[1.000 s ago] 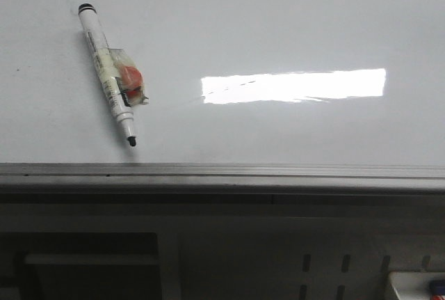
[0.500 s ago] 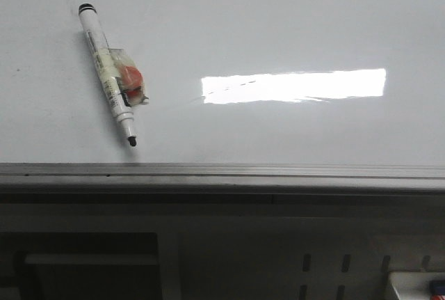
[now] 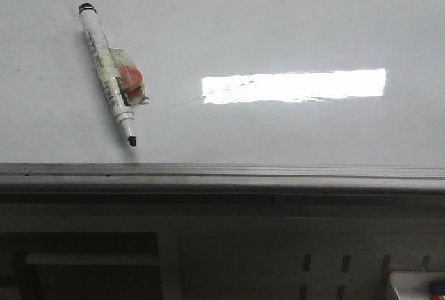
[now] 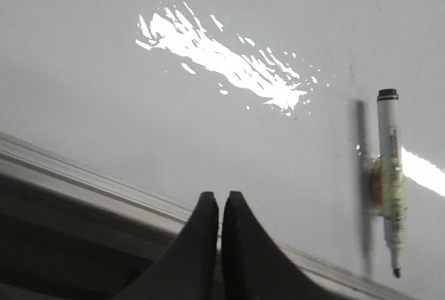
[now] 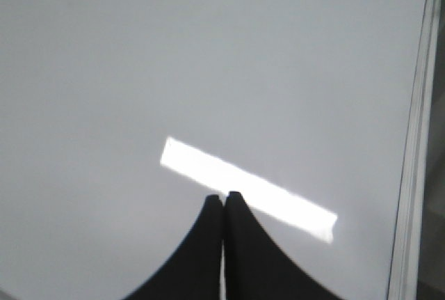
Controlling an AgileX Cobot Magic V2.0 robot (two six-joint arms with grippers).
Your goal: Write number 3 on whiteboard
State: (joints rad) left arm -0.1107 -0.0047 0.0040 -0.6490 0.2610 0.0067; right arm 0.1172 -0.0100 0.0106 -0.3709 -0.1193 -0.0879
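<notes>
Front view: a marker (image 3: 111,74) lay uncapped on the whiteboard (image 3: 278,21), tip toward the rail (image 3: 222,172), within reach for pickup; no clear 3 showed, only faint dashes by the glare (image 3: 293,85). Left wrist view: left gripper (image 4: 220,202) jaws clenched, empty, beside the marker (image 4: 391,175). Right wrist view: right gripper (image 5: 223,202) jaws clenched, empty, over bare board (image 5: 208,49)

Right claw (image 5: 223,206) closed, empty, over whiteboard (image 5: 208,56); glare stripe (image 5: 247,187) beneath.

The print on the marker pen (image 3: 104,62) is too small to read.
</notes>
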